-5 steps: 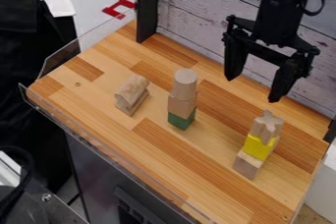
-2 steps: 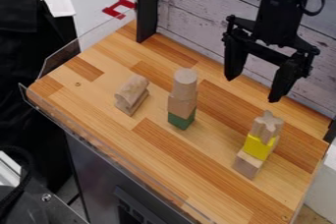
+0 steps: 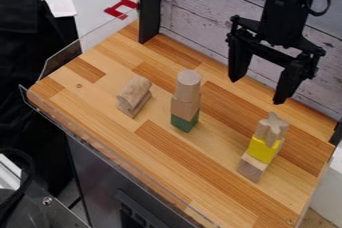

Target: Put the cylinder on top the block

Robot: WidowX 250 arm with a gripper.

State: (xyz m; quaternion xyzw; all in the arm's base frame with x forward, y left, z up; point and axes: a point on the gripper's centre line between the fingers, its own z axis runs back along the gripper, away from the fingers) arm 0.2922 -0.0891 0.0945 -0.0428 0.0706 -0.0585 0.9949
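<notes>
The cylinder (image 3: 188, 86) stands up tall on the block (image 3: 185, 106)

The black gripper (image 3: 256, 91) is spread wide open, with nothing in its pinch. The cylinder is well apart from it, off to the picture's left side. It sits right on top of the plain wood block, and that one sits on a green block (image 3: 184, 123). The cylinder's long way goes straight up and down. One flat, round end looks up, and the other end is down on the block.
</notes>
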